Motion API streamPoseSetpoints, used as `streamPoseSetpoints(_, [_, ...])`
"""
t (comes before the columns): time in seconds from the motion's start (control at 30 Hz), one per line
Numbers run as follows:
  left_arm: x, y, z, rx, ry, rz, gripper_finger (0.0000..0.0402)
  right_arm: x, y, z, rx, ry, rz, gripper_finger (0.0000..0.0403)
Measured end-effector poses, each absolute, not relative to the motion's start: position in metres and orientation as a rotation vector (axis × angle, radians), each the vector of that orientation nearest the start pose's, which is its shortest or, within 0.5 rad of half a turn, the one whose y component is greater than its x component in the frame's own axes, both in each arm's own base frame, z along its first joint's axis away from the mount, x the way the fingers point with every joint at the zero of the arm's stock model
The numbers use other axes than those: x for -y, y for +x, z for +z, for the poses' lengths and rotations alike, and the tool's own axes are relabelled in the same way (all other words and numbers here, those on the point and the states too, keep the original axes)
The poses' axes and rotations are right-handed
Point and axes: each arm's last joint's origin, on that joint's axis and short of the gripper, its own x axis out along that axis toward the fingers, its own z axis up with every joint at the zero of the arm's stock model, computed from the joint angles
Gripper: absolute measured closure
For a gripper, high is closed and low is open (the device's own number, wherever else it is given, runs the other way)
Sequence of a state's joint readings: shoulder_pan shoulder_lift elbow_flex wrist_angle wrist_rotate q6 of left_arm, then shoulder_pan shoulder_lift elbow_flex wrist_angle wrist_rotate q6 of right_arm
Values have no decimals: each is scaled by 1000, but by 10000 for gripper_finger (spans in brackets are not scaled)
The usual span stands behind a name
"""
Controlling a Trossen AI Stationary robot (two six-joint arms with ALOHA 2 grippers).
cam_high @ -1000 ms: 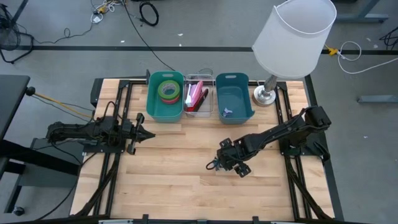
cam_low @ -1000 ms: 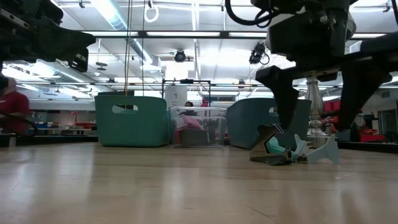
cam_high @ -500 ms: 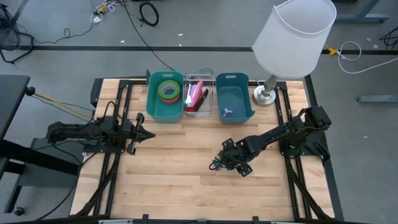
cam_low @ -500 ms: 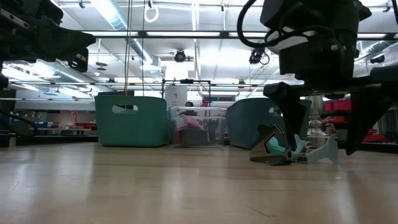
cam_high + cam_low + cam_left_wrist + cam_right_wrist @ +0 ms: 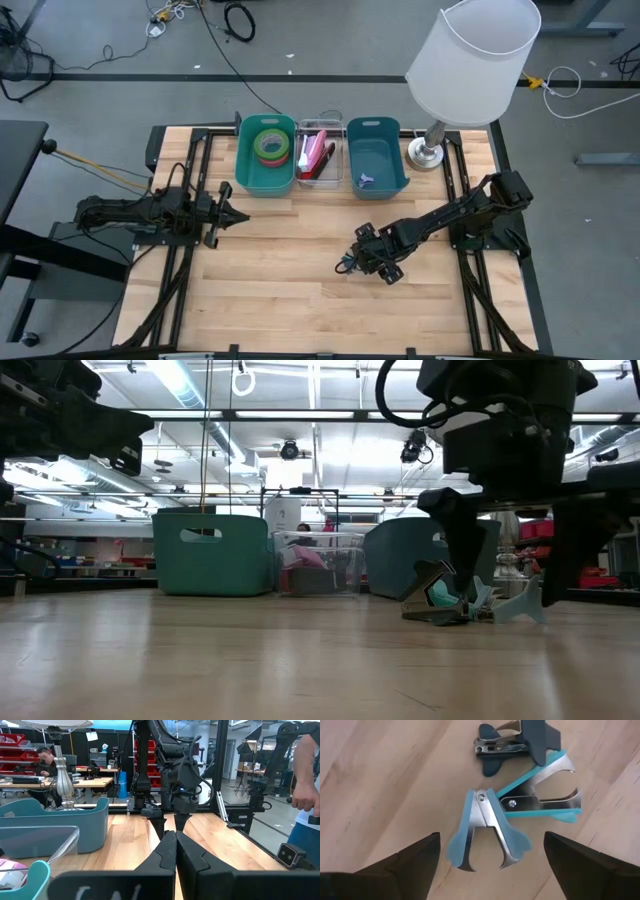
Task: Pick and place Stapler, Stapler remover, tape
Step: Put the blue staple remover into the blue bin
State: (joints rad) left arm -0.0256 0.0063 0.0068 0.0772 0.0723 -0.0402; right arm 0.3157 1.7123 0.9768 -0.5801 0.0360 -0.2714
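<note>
Staple removers (image 5: 490,832), three in a cluster, lie on the table (image 5: 280,280) beneath the right hand (image 5: 366,263), its fingers spread wide. Left hand (image 5: 226,216) waits pressed together at the table's left.

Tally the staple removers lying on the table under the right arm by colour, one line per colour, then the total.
Dark blue staple remover: 1
Teal staple remover: 1
Light blue staple remover: 1
Total: 3
</note>
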Motion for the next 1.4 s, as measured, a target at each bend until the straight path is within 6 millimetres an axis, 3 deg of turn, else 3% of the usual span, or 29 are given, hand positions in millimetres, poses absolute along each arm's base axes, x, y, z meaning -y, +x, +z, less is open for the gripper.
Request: streamPoseSetpoints(1.4, [5, 97, 173, 76, -38, -99, 399, -93, 287, 151, -1284, -461, 418, 194])
